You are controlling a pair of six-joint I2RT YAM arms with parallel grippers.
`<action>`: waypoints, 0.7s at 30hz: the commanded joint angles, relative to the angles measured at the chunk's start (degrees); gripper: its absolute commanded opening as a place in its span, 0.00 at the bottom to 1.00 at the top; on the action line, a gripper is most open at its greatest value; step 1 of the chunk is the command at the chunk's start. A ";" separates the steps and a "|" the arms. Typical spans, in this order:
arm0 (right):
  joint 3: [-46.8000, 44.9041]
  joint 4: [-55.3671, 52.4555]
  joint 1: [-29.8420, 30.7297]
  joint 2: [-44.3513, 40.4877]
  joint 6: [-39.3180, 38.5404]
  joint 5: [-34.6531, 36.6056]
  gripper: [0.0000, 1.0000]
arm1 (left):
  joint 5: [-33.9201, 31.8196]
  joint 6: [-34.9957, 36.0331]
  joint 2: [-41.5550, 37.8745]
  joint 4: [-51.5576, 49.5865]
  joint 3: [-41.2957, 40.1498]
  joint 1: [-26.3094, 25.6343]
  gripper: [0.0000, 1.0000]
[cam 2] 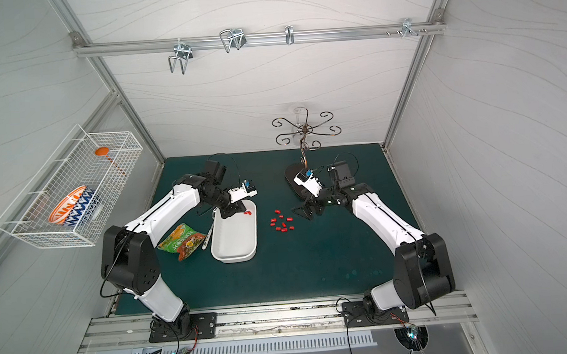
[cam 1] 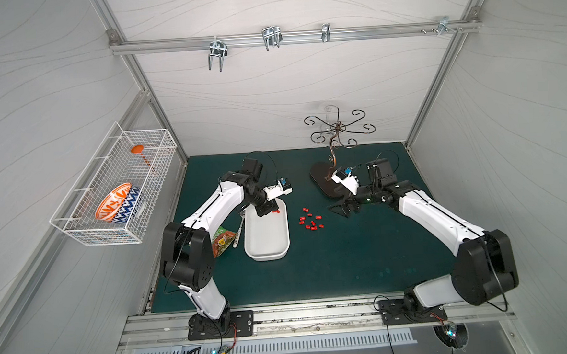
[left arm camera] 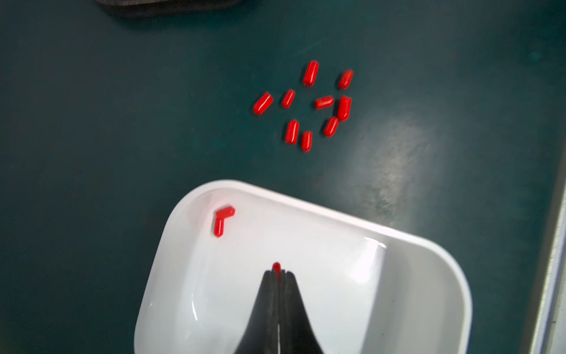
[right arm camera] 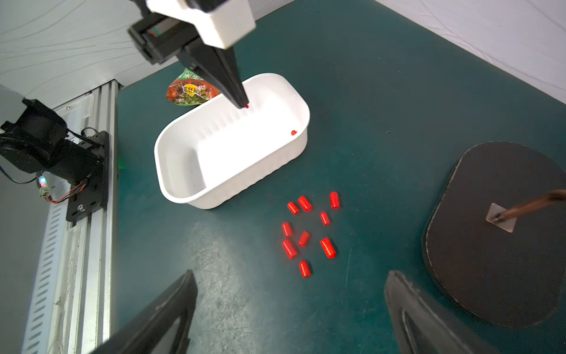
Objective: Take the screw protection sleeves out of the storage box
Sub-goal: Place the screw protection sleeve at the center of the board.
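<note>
where the left tool (left arm camera: 278,273) pinches, one sleeve (left arm camera: 276,266) barely shows.

The dark green mat (cam 1: 331,266) carried a shallow white plastic tray (cam 1: 266,241), small red plastic caps (cam 1: 311,220) beside it, a green-orange snack packet (cam 2: 181,241), perhaps a white pen (cam 2: 209,235), and a black oval stand base (right arm camera: 490,245).

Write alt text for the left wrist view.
The left gripper, jaws shut, pinches one red cap over a white tray. In a tray corner two more caps lie touching in an L; nine caps are scattered on the green mat beyond it.
</note>
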 commanded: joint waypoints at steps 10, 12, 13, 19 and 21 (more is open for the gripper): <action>-1.07 0.00 -7.99 -3.74 2.24 -1.23 0.99 | -0.70 -4.80 17.51 2.14 15.64 -10.42 0.00; -1.15 0.00 -8.52 -3.92 2.30 -1.03 0.99 | -3.16 -4.78 20.66 2.04 17.76 -11.09 0.01; -1.16 -0.01 -8.71 -4.00 2.36 -1.12 0.99 | -4.57 -4.55 22.07 1.92 18.59 -11.35 0.01; -1.17 0.06 -8.93 -3.53 2.86 -2.08 0.99 | -11.49 -2.93 28.41 -0.73 23.11 -12.52 0.06; -1.01 -0.10 -8.90 -3.08 3.02 -2.49 0.99 | -12.27 -2.78 29.39 -1.30 23.83 -12.82 0.08</action>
